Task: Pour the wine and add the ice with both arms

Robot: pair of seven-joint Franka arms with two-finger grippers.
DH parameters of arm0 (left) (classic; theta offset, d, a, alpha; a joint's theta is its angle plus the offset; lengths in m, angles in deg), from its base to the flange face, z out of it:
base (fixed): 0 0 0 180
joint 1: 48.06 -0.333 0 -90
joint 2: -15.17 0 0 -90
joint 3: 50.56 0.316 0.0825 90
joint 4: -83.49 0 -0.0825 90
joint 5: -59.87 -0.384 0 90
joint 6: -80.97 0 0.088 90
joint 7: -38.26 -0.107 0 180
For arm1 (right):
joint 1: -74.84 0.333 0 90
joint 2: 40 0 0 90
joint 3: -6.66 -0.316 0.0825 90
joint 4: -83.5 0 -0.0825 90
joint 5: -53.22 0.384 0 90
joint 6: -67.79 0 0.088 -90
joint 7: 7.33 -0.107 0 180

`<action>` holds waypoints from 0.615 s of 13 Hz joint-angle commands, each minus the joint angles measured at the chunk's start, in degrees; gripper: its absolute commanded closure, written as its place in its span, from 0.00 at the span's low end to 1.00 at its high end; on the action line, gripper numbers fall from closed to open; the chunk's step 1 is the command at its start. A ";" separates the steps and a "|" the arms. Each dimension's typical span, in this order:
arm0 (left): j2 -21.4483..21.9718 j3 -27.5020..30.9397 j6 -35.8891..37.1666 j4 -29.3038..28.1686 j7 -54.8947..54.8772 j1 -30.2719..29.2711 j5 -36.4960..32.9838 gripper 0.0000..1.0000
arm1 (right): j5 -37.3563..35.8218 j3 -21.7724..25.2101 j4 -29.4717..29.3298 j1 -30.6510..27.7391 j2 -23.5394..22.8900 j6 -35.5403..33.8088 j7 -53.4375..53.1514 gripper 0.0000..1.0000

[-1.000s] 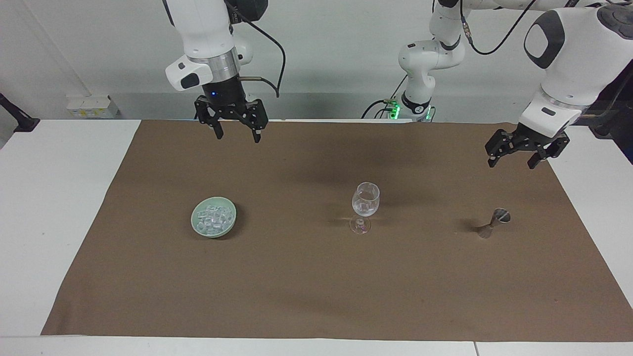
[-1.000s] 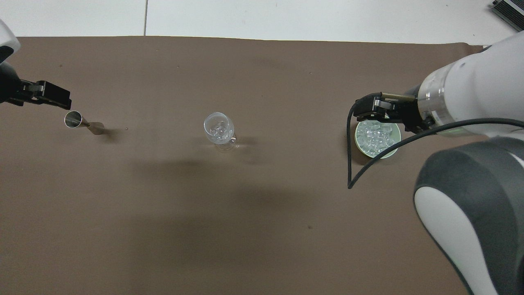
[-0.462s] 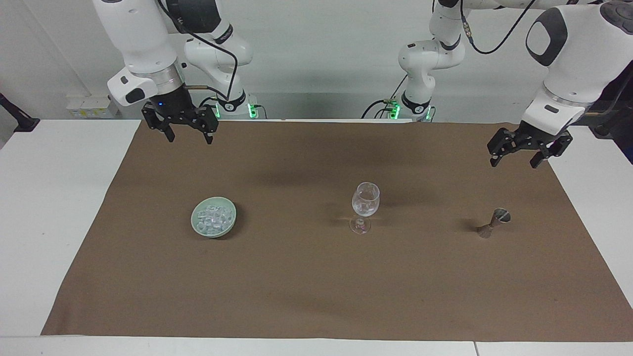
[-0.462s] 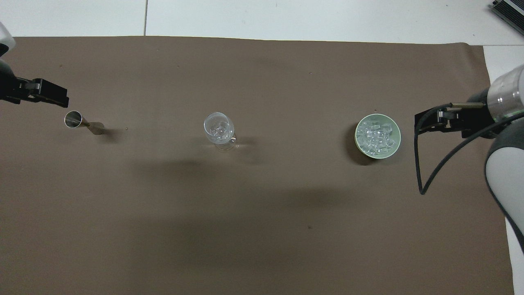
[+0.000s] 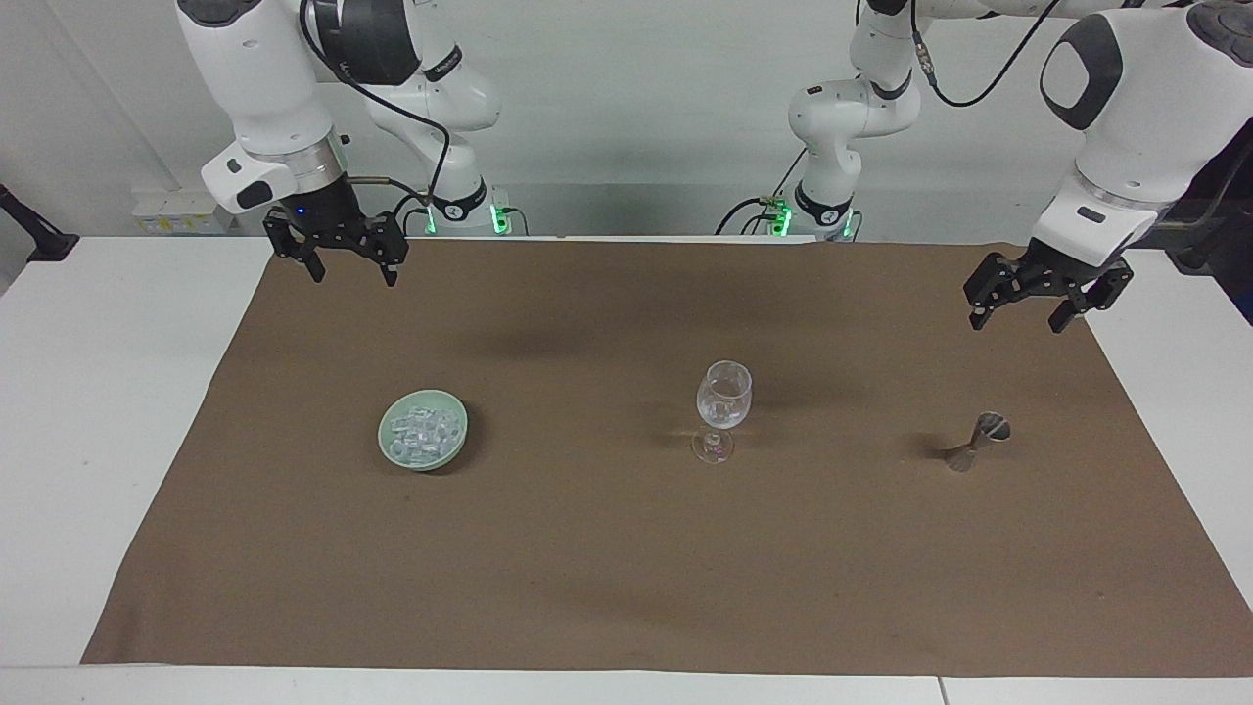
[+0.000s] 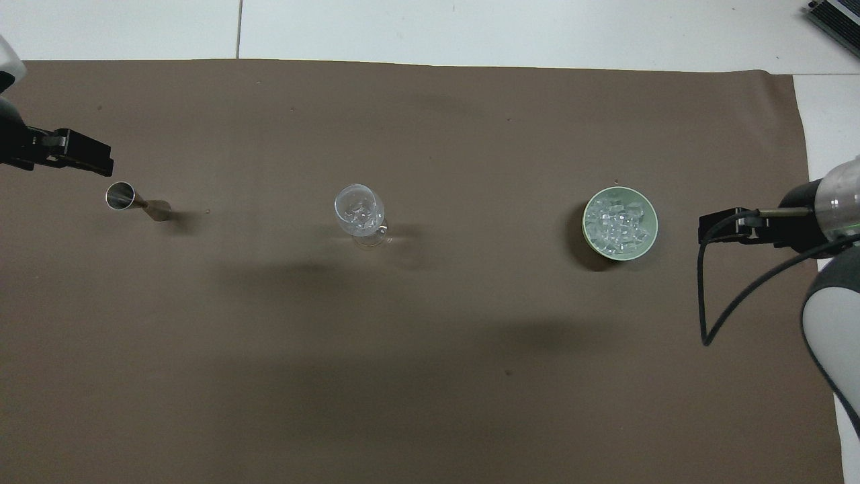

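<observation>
Tabletop (image 5: 108, 411): white, with a brown cloth (image 5: 626, 568) spread over most of it.
Ice (image 5: 423, 434): a heap of clear chunks in a pale green bowl (image 5: 392, 452), standing on the cloth toward the right arm's end.
Glass (image 5: 723, 394): a clear stemmed glass, upright near the middle of the cloth, well apart from the bowl; there seem to be a few clear chunks inside, though through the glass this is hard to make sure of.
Jigger (image 5: 982, 440): a small metal double-cone measure, upright on the cloth toward the left arm's end, its open mouth showing as a bright ring from overhead (image 6: 120, 195).
Left pincer (image 5: 1018, 311): up in the air over the cloth's edge at the left arm's end, fingers apart, holding nothing.
Right pincer (image 5: 352, 272): up in the air over the cloth's edge at the right arm's end, fingers apart, holding nothing; clear of the bowl.
Arms: both white, each reaching in from its own base.
</observation>
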 commanded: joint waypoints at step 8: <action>0.16 -0.07 -0.35 0.16 -0.83 -0.29 0.19 0.00 | -0.72 -1.26 -10.06 -1.27 -4.48 -7.20 0.81 0.00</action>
